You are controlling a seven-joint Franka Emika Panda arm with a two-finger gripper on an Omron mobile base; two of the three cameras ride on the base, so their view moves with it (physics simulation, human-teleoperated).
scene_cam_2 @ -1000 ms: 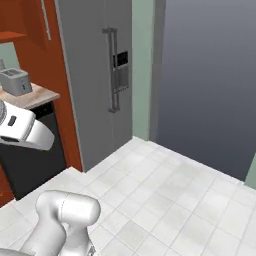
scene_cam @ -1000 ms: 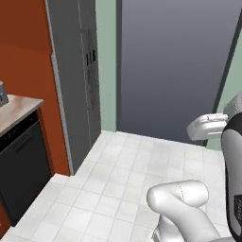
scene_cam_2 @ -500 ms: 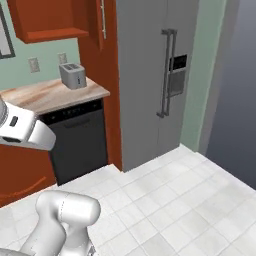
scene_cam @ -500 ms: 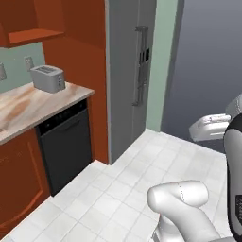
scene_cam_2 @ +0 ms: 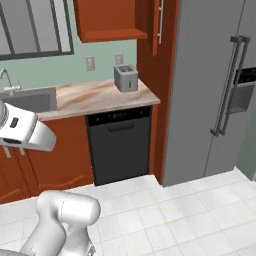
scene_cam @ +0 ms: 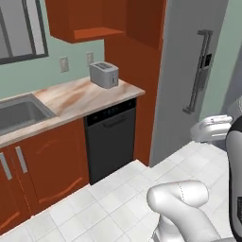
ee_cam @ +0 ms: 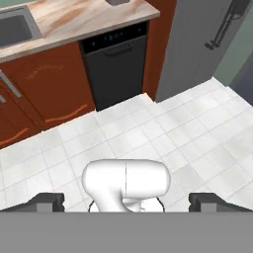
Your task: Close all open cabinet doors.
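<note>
A reddish-brown wall cabinet (scene_cam_2: pixel 107 17) hangs above the counter, also seen in the left base view (scene_cam: pixel 80 16). At its right end a cabinet door (scene_cam_2: pixel 154 22) with a long vertical grey handle (scene_cam_2: pixel 160 22) stands edge-on, swung out from the cabinet front; it is the darker panel (scene_cam: pixel 144 21) in the left base view. The base cabinet doors (scene_cam: pixel 52 158) under the counter are shut. My gripper (ee_cam: pixel 127 203) is open, its dark fingertips (ee_cam: pixel 48 201) wide apart with nothing between them. It points down at the floor, far from the cabinets.
A marble counter (scene_cam_2: pixel 95 95) carries a grey toaster (scene_cam_2: pixel 125 78) and a sink (scene_cam: pixel 19 113). Below stands a black dishwasher (scene_cam_2: pixel 120 142). A tall grey fridge (scene_cam_2: pixel 215 85) is on the right. White floor tiles (ee_cam: pixel 188 128) lie in front.
The whole picture has shifted: the base has turned, so the fridge slid to the right and the counter, sink and wall cabinet came into view. The arm keeps its pose.
</note>
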